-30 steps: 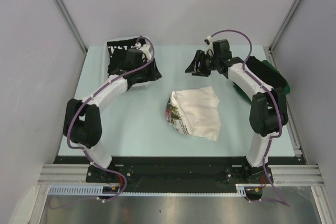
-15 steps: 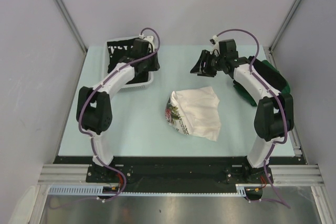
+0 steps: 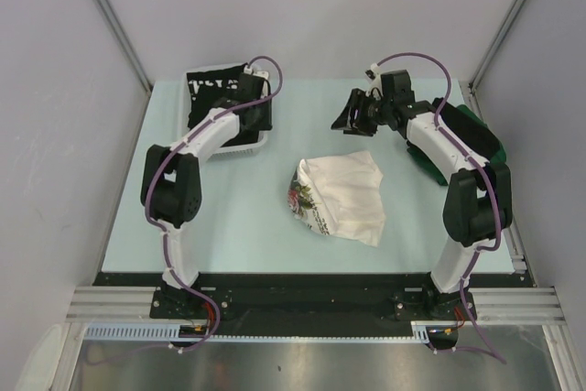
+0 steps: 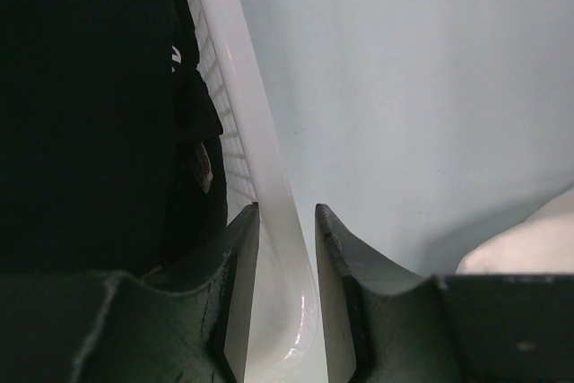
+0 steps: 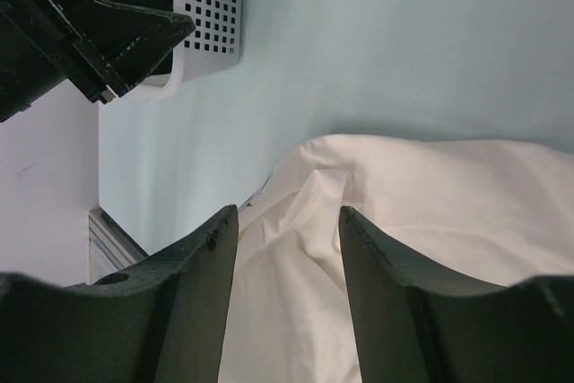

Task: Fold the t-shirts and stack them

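The pale desk [image 3: 229, 217] spreads wide, and dead centre lies the white floral tee [image 3: 343, 194], crumpled and unfolded, its long axis slanting from upper left to lower right. At upper left the mesh basket [image 4: 256, 132] holds the black lettered tee [image 3: 212, 89]. The dark green tee [image 3: 478, 130] hugs the right edge. Now the right tool [image 5: 287, 211] hovers over the white tee's upper edge, jaws wide and empty. The cloth lies just below it in frame, so it's the nearer one. The left tool [image 4: 286, 211] straddles the basket rim, jaws narrowly apart. Pinching or not, can't tell.
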You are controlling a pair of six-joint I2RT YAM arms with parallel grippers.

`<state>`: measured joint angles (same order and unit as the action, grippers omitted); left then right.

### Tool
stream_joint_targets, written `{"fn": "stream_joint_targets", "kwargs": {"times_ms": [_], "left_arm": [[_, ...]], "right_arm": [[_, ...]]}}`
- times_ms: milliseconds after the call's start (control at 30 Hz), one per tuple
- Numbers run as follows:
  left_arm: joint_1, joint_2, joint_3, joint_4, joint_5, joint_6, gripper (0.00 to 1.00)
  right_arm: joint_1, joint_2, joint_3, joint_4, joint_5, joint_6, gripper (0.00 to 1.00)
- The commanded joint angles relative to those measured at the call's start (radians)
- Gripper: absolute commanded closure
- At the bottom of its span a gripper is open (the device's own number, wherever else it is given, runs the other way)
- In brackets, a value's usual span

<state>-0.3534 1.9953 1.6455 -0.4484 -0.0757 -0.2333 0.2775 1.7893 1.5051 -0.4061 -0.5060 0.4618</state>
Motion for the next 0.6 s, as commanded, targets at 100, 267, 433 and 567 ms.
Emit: {"fn": "stream_joint_targets", "kwargs": {"times_ms": [100, 267, 433, 567], "left_arm": [[-0.001, 0.016, 0.01, -0.006, -0.012, 0.011, 0.69], [0.001, 0.039, 0.028, -0.038, -0.058, -0.001, 0.82], [0.008, 0.092, 0.079, -0.122, -0.114, -0.015, 0.91], [0.042, 0.085, 0.06, -0.136, -0.124, -0.047, 0.96]], "right_arm": [[-0.003, -0.027, -0.006, 0.024, -0.012, 0.0, 0.46], [-0.004, -0.027, -0.009, 0.029, -0.019, 0.0, 0.46], [-0.006, -0.031, -0.013, 0.03, -0.022, -0.002, 0.46], [-0.006, -0.039, -0.025, 0.033, -0.022, -0.002, 0.46]]}}
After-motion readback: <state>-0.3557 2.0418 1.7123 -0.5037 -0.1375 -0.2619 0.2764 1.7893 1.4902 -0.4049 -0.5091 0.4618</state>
